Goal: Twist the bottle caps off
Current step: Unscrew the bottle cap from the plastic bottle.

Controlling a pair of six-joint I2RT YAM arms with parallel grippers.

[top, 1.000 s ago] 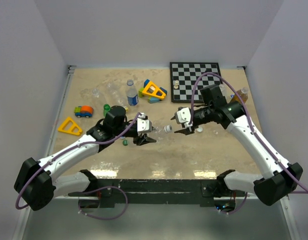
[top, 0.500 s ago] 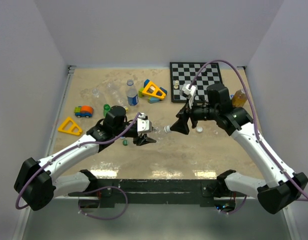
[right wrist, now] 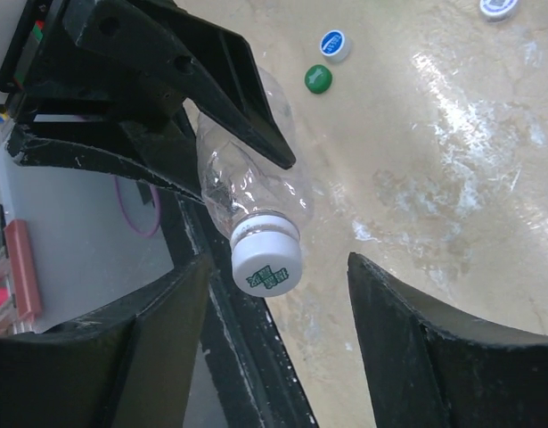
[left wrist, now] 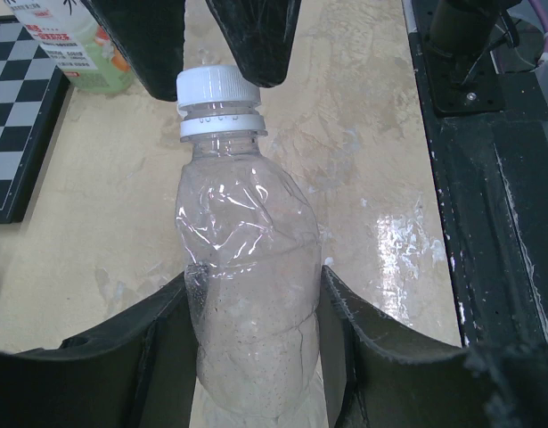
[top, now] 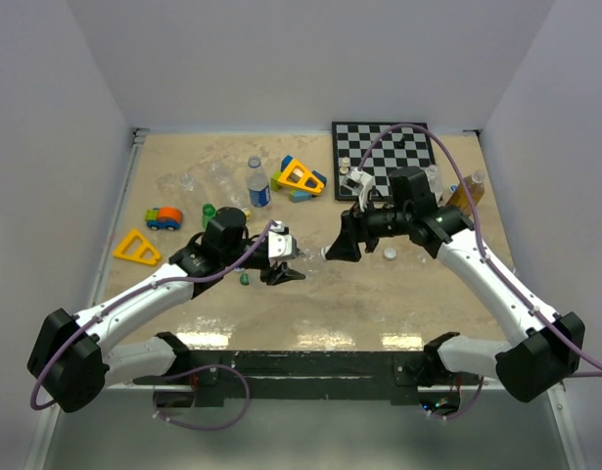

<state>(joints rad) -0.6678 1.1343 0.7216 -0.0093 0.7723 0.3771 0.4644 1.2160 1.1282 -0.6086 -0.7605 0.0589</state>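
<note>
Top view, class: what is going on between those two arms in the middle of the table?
The left gripper is shut on a clear bottle, holding it by the body with the neck toward the right arm. The right gripper stands open, one finger on either side of the white cap, not yet gripping it. The cap is on. A green cap and a blue cap lie loose on the table.
</note>
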